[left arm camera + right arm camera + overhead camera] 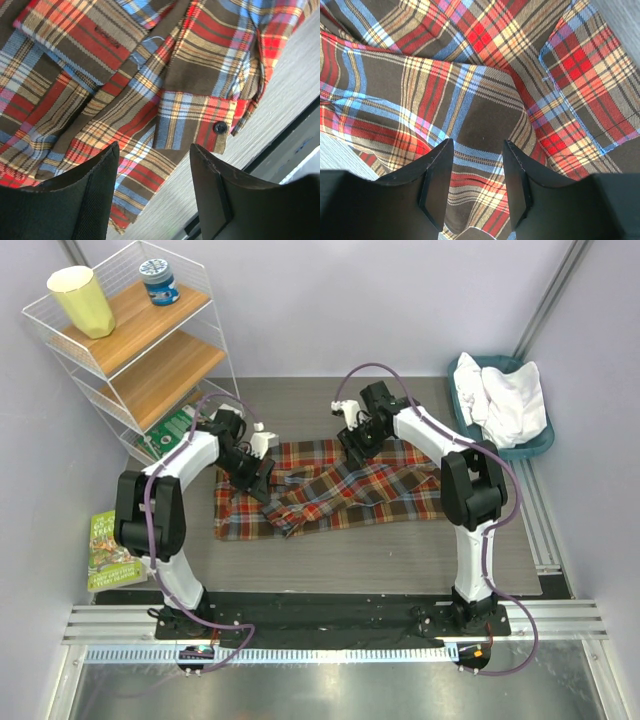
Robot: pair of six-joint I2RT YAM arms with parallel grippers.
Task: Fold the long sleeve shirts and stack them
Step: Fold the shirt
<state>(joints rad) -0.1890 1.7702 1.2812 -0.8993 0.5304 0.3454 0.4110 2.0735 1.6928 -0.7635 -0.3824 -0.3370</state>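
The plaid flannel shirt [340, 490] lies spread and rumpled across the middle of the table. My left gripper [256, 478] hovers over its left part, open and empty; the left wrist view shows a buttoned cuff [210, 125] and the cloth's edge between the fingers [95, 185]. My right gripper [352, 443] is over the shirt's upper middle, open and empty, with plaid cloth [470, 100] below its fingers [437, 175]. The plain white shirt [505, 400] lies bunched in the teal basket [545, 445] at the back right.
A white wire shelf [140, 340] stands at the back left with a yellow cup [82, 300] and a blue-lidded jar [158, 282]. A book lies off the table's left edge. The table's right edge runs beside a metal rail [540, 520].
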